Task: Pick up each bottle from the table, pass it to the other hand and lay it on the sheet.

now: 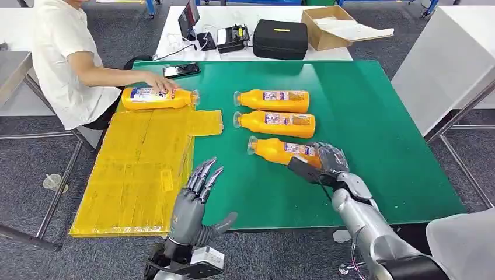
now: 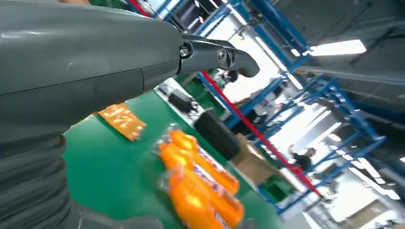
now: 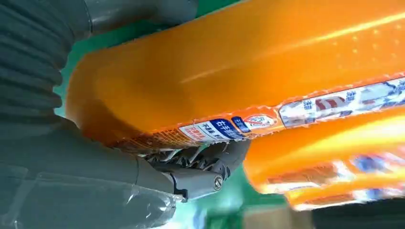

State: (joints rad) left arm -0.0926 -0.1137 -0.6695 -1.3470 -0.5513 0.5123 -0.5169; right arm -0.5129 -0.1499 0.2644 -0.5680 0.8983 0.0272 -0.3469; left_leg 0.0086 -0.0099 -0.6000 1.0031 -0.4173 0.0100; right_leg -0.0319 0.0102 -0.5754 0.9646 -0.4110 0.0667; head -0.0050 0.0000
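**Right hand wrapped around the nearest bottle on the green table**

The nearest bottle (image 1: 281,150), lying on its side on the green table (image 1: 373,134), is being gripped at its base by the right hand (image 1: 328,158). The left hand (image 1: 197,192) is being held empty, fingers spread, beside the yellow sheet (image 1: 134,175). Another bottle (image 1: 156,97) at the sheet's far edge is being touched by a person's hand (image 1: 160,83).

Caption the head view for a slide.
Right hand grips the nearest bottle on the green table; left hand waits open.
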